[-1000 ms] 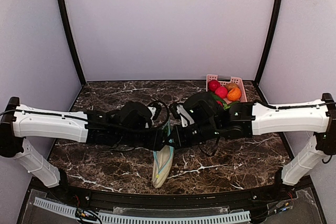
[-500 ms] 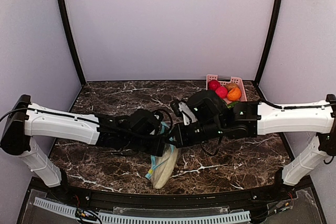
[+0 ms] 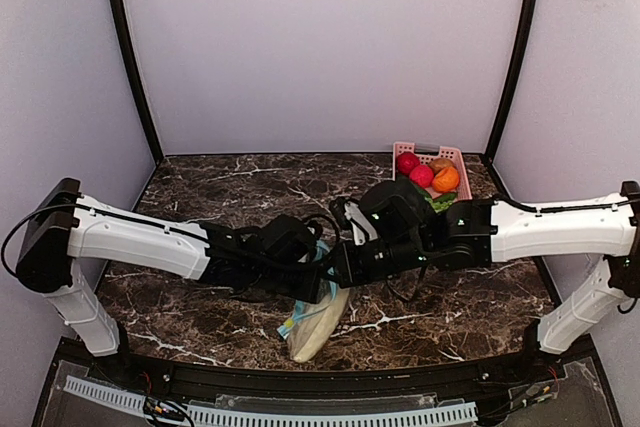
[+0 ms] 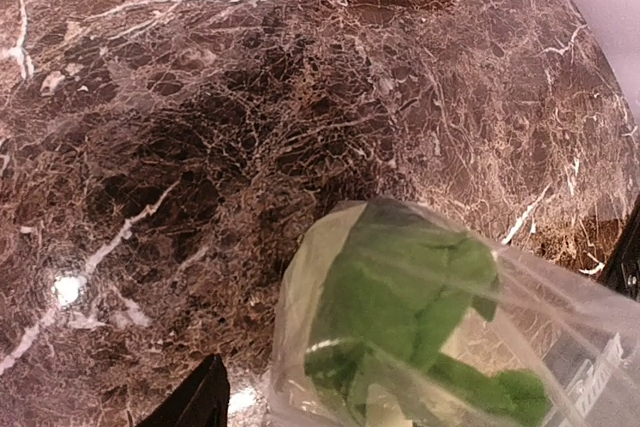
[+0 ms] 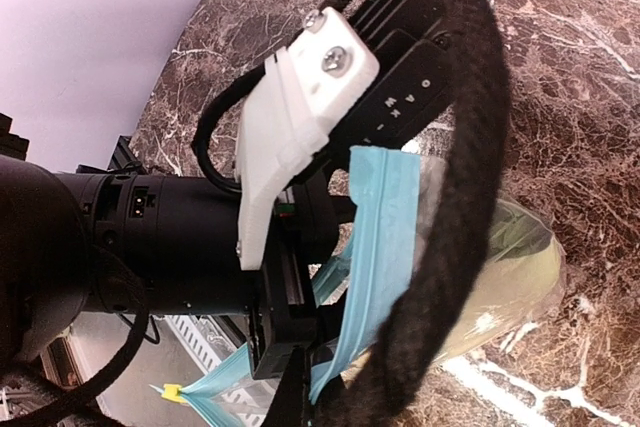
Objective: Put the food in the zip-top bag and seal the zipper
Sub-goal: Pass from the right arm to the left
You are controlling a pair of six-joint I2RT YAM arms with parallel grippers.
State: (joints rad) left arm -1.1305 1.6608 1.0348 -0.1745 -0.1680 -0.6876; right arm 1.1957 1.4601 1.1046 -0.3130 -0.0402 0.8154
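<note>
The right gripper (image 3: 338, 267) is fully closed just past the table's middle toward 6 o'clock. In its wrist view the teal zipper (image 5: 380, 217) runs down into its dark fingers, so it appears to pinch the mouth edge of the zip-top bag (image 3: 318, 319).

The left gripper (image 3: 316, 283) meets it from 9 o'clock, the two almost touching above the bag. Its wrist view shows one black fingertip (image 4: 197, 402) at the lower left, with the bag's clear film spreading toward 3 o'clock beside it. The other finger is out of view, so I cannot tell whether it grips the plastic or stands free of it.

The bag lies on the marble table (image 3: 200, 187) at 6 o'clock from both grippers. The pale gourd (image 3: 325, 315) is inside it, and so is the leafy green vegetable (image 4: 400, 297), pressed against the film. A pink basket (image 3: 455, 155) with red and orange fruit sits at the 1 o'clock corner.

A second earlier the bag pointed almost straight at 6 o'clock and looked narrow. It now slants, with its near end at 7 o'clock and its upper end toward 1 o'clock, and shows more of the gourd's side. Both grippers have moved nearer the 6 o'clock edge, and the left arm reaches further across.
</note>
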